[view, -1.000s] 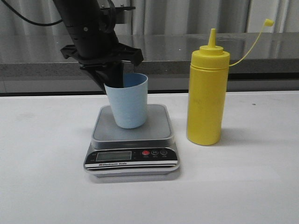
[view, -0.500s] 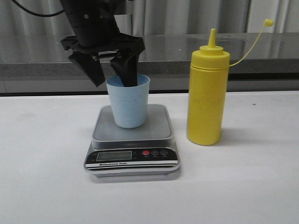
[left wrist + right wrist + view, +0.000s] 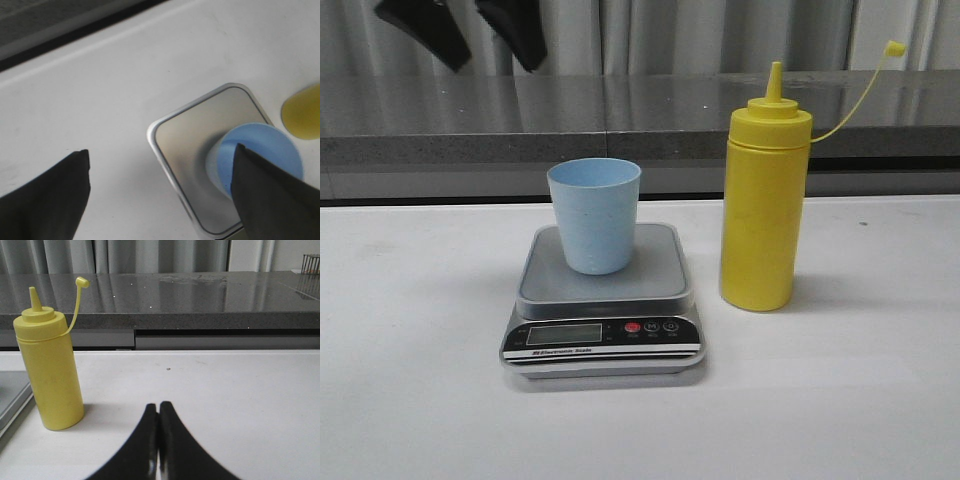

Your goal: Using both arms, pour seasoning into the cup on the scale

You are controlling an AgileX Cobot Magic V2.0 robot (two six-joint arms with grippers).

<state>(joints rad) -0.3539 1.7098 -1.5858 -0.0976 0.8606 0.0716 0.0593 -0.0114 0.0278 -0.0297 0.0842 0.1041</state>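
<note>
The cup (image 3: 594, 214) stands upright on the scale (image 3: 603, 310), near the middle of the grey plate. That part of the job looks done. Whether anything is inside the cup cannot be seen from the front.

The bottle (image 3: 763, 205) stands on the white tabletop (image 3: 840, 400), just beside the scale on the right. It is not touching the scale. Its little cap (image 3: 894, 47) hangs off on its thin string, so the nozzle is open. Nobody is holding the bottle.

The left end effector (image 3: 485, 30) is high above the cup, at the top of the front view. Its 2 fingers are spread wide and hold nothing. In the left wrist view the cup sits below, far from the fingers (image 3: 45, 200).

The right end effector (image 3: 159, 412) is held still well above the tabletop, well apart from the bottle. Its 2 fingers are pressed together with nothing between them.

I think the pouring is not yet done. The bottle must be picked up, tipped over the cup and squeezed.
</note>
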